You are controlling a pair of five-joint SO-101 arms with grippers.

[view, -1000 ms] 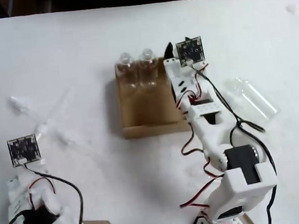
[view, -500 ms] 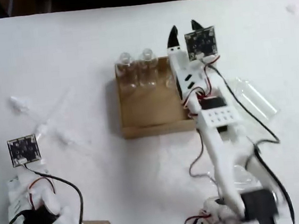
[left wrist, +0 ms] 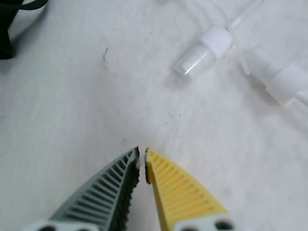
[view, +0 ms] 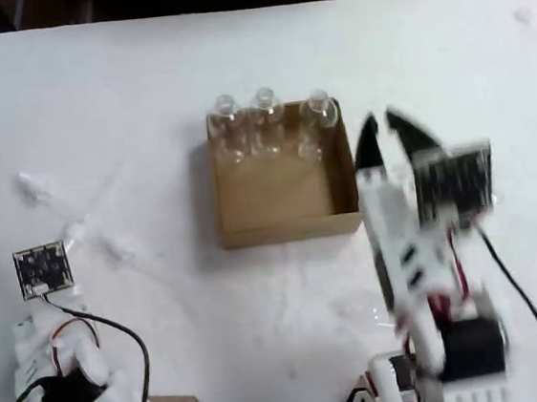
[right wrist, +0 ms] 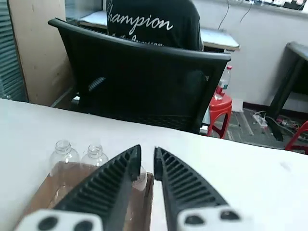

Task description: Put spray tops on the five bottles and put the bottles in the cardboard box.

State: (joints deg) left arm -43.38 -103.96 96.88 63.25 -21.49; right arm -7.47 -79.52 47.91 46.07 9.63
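The cardboard box (view: 290, 220) lies mid-table with three clear, capless bottles standing along its far wall: one (view: 226, 121), a second (view: 264, 115) and a third (view: 318, 115). My right gripper (view: 383, 129) hovers just right of the box, open, with nothing between its fingers. In the right wrist view the gripper (right wrist: 147, 150) points over the box (right wrist: 45, 192), with two bottles (right wrist: 62, 154) (right wrist: 95, 155) beside it. My left gripper (left wrist: 142, 155) is shut and empty over bare tablecloth, short of two white spray tops (left wrist: 204, 50) (left wrist: 281, 79).
Several spray tops with thin tubes lie scattered on the white cloth at the left (view: 83, 220). The left arm (view: 59, 357) rests at the near left corner. Beyond the table's far edge stands a black office chair (right wrist: 144, 82).
My right gripper has drawn back from the box's far right corner toward the near right. A third bottle now stands in the box where it was. The left arm has not moved.
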